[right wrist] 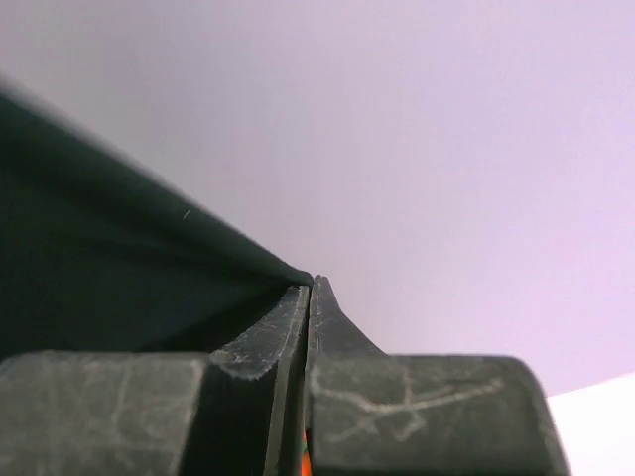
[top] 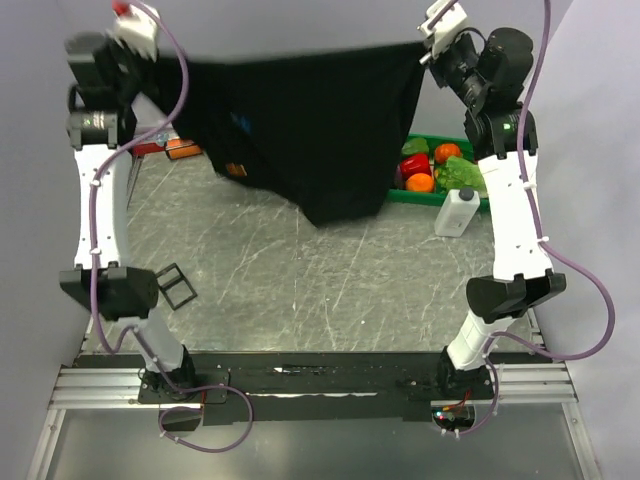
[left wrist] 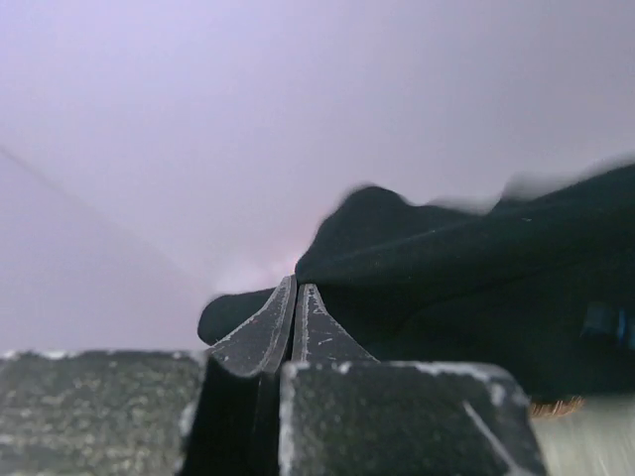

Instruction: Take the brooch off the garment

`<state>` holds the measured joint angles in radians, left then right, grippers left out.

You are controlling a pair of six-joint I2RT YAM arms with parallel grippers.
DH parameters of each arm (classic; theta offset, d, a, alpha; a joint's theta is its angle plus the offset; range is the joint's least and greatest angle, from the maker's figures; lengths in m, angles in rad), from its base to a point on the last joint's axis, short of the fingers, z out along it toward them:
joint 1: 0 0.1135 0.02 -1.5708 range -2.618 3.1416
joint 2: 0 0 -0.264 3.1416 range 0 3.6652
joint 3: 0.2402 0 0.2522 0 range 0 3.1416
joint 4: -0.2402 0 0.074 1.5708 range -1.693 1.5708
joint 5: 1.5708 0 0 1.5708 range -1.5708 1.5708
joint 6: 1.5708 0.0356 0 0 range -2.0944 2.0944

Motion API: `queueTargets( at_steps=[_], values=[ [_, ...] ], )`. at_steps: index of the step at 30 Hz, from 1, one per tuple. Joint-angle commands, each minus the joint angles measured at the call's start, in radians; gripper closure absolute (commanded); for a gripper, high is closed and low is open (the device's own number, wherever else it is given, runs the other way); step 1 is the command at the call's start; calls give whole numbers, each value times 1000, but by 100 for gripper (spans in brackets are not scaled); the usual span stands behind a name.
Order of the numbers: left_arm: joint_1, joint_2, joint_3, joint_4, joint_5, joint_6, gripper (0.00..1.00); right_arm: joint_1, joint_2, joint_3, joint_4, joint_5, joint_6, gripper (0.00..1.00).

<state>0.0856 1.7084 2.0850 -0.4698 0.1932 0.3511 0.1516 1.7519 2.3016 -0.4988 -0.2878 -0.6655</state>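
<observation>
Item: shirt (top: 310, 120), black, hanging spread above the table (top: 300, 290). The left claw (left wrist: 298, 288) is clamped on one upper edge and the right claw (right wrist: 310, 283) on the opposite corner, with cloth pinched between both pairs of fingers. Brooch (top: 235, 169): small and orange, pinned to the hanging front on the left-arm side, just below a blue mark (top: 240, 124). Step, as judged: display, the shirt being held out to expose the brooch, which is not yet removed. Next move, as judged: both claws are occupied, so one must let go, or the shirt must be laid down, before a fine pinch on so small a piece.
</observation>
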Motion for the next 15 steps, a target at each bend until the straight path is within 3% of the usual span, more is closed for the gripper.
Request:
queueTargets(
  at_steps=[1, 7, 11, 15],
  values=[
    [6, 57, 349, 134, -17, -92, 99, -7, -12, 24, 205, 128, 24, 100],
    [3, -172, 89, 462, 40, -12, 99, -63, -96, 73, 218, 151, 70, 100],
    [2, -222, 153, 404, 14, 5, 99, -64, -235, -28, 191, 145, 92, 100],
    [2, -315, 116, 418, -8, 43, 99, -63, -367, -97, 154, 145, 99, 100]
  ],
)
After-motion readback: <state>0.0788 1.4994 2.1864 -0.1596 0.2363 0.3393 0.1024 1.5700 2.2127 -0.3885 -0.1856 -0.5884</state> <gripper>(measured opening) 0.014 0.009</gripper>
